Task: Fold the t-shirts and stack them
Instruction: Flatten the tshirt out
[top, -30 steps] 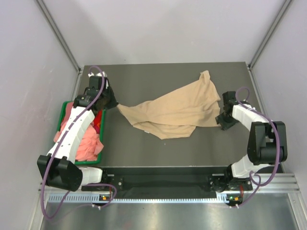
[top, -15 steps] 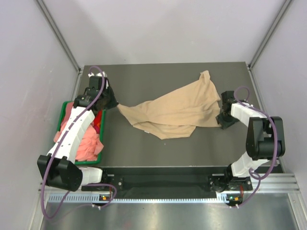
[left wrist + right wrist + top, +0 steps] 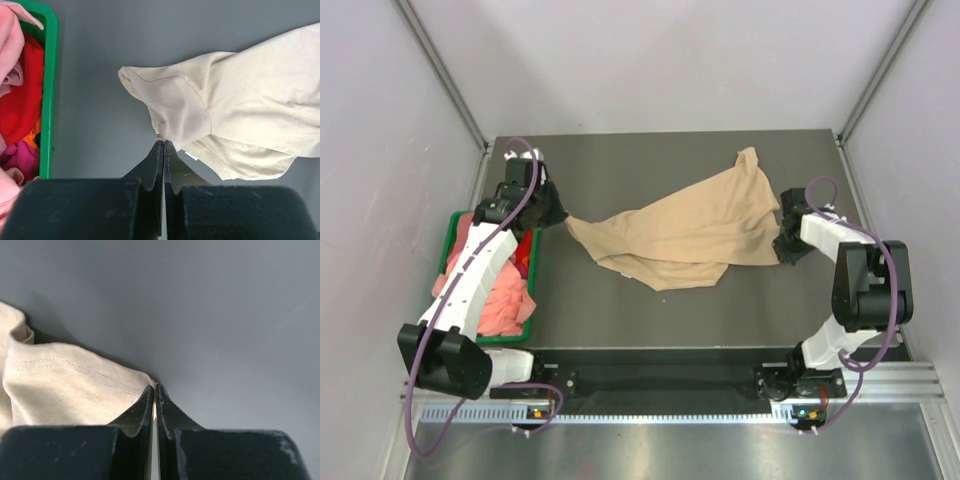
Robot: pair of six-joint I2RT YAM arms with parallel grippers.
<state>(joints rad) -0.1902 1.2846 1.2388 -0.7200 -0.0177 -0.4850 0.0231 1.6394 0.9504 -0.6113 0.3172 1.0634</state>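
Two arms are working over a dark grey table [image 3: 670, 160], described here from the left. At the far left, a green plastic bin [image 3: 48, 100] is sitting at the table's edge. It is holding a heap of salmon-pink t-shirts [image 3: 505, 300], with a red garment [image 3: 22, 100] lying among them. Just right of the bin, the left gripper [image 3: 163, 144] is pinching the sleeve end of the tan t-shirt [image 3: 680, 230], its fingers pressed together on the cloth. This shirt is lying crumpled and unfolded across the middle of the table, one part reaching toward the far right corner. A small white label [image 3: 191, 156] is showing at the shirt's near edge, beside the left fingers. At the right, the right gripper [image 3: 154, 387] is reaching down to table level. Its fingers are drawn together on the corner of the shirt's stitched hem, a pale sliver of cloth showing between them.
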